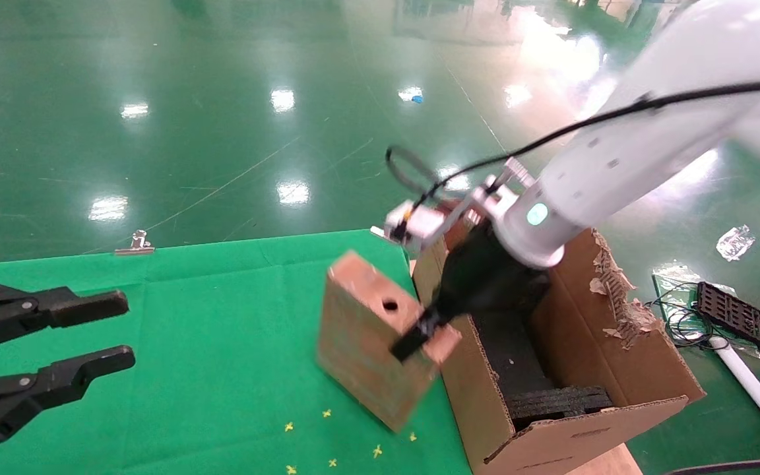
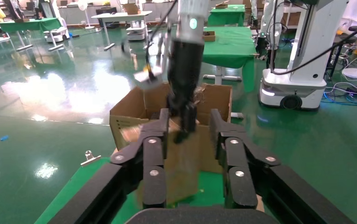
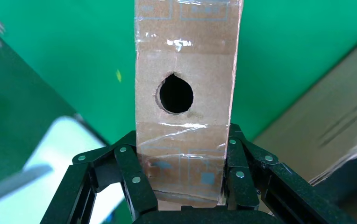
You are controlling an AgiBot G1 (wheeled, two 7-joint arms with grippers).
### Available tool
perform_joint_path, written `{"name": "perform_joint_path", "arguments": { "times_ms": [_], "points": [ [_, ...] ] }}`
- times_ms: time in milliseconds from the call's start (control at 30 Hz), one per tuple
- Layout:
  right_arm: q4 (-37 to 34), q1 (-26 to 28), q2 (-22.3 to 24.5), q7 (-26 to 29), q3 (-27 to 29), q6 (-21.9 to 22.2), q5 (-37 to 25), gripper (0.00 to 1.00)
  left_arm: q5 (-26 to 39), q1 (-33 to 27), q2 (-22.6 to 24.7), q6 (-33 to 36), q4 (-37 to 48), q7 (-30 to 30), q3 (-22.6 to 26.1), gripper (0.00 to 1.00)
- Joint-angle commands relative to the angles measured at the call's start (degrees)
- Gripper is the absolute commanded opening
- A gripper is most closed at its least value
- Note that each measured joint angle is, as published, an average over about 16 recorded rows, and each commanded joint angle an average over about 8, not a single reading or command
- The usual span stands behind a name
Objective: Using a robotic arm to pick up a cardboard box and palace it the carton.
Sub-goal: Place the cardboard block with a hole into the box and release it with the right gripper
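Two grippers are showing in the head view, and only the right gripper [image 1: 419, 335] is working: the robotic arm [image 1: 617, 165] is reaching in from about 2 o'clock, its black fingers clamping the top narrow face of the cardboard box [image 1: 373, 336]. That small reddish-brown block is hanging tilted over the green table [image 1: 189, 316], its holed face turned upward, with its lower corner near some yellow marks [image 1: 327, 413] on the cloth. In the right wrist view the fingers [image 3: 134, 179] are pressing both sides of the taped box [image 3: 186, 93] just in front of the round hole. At about 3 o'clock from the block, the carton [image 1: 578, 369] is standing open just beside the table edge, with a ragged torn flap and black foam [image 1: 555, 399] lying inside. At 9 o'clock, the left gripper [image 1: 99, 333] is resting idle above the cloth, its jaws spread apart and holding nothing. A metal clip [image 1: 134, 245] is sitting on the table's far edge.
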Motion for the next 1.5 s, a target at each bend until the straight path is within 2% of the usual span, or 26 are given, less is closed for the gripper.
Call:
{"name": "perform_joint_path", "arguments": {
  "times_ms": [33, 233, 500, 533, 767, 800, 1033, 1500],
  "points": [
    [1.01, 0.37, 2.21, -1.89, 1.54, 1.30, 1.79, 0.00, 0.00, 0.00, 0.00, 0.00, 0.00, 0.00, 0.01, 0.00],
    [-5.34, 6.76, 6.78, -8.42, 6.17, 2.06, 3.74, 0.00, -0.02, -0.01, -0.01, -0.01, 0.00, 0.01, 0.03, 0.00],
    [-17.23, 13.37, 11.44, -13.29, 7.28, 0.71, -0.05, 0.00, -0.04, -0.01, -0.02, -0.02, 0.00, 0.03, 0.06, 0.00],
    [-18.54, 13.77, 11.97, -13.52, 7.00, 0.35, -0.84, 0.00, -0.04, -0.01, -0.02, -0.03, 0.00, 0.03, 0.06, 0.05],
    [-25.08, 13.95, 14.90, -13.50, 4.05, -2.34, -6.06, 0.00, -0.06, -0.02, -0.03, -0.04, 0.00, 0.04, 0.08, 0.92],
    [-25.66, 13.52, 15.17, -13.36, 3.60, -2.71, -6.53, 0.00, -0.06, -0.02, -0.04, -0.04, 0.00, 0.04, 0.09, 1.00],
    [-29.16, 7.82, 15.68, -11.65, 0.89, -4.13, -7.70, 0.00, -0.08, -0.02, -0.05, -0.05, 0.00, 0.06, 0.11, 1.00],
    [-35.08, -0.02, 12.50, -10.64, -1.61, -1.24, -9.16, 0.00, -0.11, -0.03, -0.07, -0.07, 0.00, 0.08, 0.16, 1.00]
  ]
}}
